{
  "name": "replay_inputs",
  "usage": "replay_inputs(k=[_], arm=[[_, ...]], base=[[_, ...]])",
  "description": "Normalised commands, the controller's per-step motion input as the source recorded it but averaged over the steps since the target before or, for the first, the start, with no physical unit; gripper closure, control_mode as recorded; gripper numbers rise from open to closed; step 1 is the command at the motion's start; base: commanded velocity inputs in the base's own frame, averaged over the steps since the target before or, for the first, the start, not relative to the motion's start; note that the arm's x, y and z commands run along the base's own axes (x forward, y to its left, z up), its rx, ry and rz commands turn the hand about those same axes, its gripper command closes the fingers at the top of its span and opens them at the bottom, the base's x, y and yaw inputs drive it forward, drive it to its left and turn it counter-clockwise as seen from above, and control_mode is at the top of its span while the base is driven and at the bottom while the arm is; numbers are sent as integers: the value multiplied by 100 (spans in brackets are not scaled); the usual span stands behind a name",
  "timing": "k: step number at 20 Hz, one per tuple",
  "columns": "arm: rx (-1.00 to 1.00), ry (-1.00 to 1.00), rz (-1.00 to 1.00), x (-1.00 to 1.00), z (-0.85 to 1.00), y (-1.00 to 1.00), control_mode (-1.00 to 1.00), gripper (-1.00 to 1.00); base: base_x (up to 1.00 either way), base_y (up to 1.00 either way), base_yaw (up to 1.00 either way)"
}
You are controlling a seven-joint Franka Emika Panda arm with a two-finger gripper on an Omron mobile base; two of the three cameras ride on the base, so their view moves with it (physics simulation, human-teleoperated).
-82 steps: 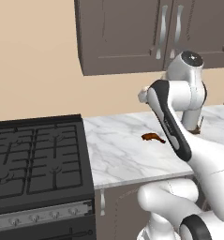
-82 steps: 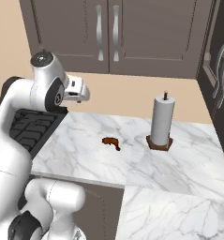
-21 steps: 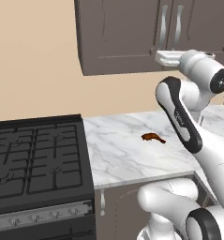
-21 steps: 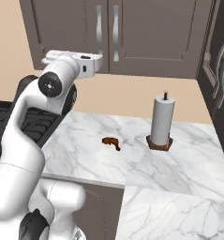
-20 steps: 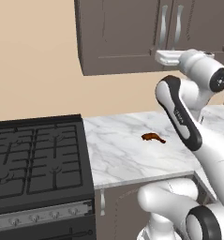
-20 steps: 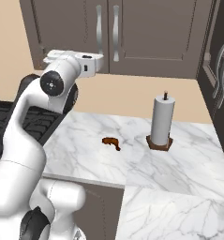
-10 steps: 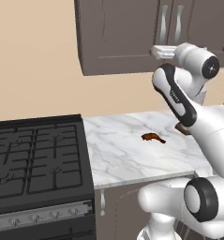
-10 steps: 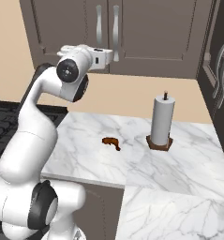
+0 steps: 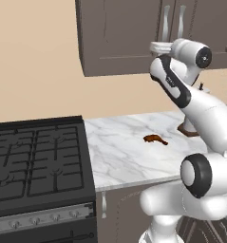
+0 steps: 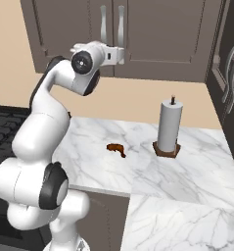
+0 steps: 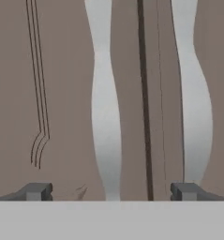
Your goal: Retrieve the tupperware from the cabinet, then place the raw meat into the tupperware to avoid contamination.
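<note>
The dark grey-brown cabinet (image 9: pixel 119 38) (image 10: pixel 157 34) hangs over the counter with both doors shut. My gripper (image 9: pixel 154 46) (image 10: pixel 122 55) (image 11: pixel 111 192) is raised to the doors' lower part and stands open, just short of them. In the hand view the left silver handle (image 11: pixel 104 108) runs up between my fingertips (image 11: pixel 36 191), and the right handle (image 11: pixel 193 103) lies past the door seam. The raw meat (image 9: pixel 154 138) (image 10: pixel 116 148), a small reddish-brown drumstick, lies on the marble counter (image 10: pixel 187 171) below. The tupperware is hidden.
A tall white paper towel roll (image 10: pixel 168 126) stands on a brown base right of the meat. A black gas stove (image 9: pixel 36 166) adjoins the counter on the left. Dark tall doors with silver handles (image 10: pixel 231 54) rise at the far right.
The arm has lifted the hand from above the counter up to the cabinet doors; in the last half second it pushed closer to the handles. The meat has not moved.
</note>
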Motion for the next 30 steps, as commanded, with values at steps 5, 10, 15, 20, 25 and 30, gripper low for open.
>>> replay_inputs(k=[5, 10, 15, 20, 25, 30], arm=[[0, 5, 0, 59, -8, -4, -100, -100], [0, 6, 0, 59, -12, -4, -100, -100], [0, 6, 0, 60, -13, -4, -100, -100], [0, 4, 0, 50, -12, -1, -100, 100], [0, 1, 0, 19, -3, 0, -100, 100], [0, 0, 0, 1, 0, 0, -100, 100]], base=[[0, 0, 0], [0, 0, 0], [0, 0, 0], [0, 0, 0], [0, 0, 0], [0, 0, 0]])
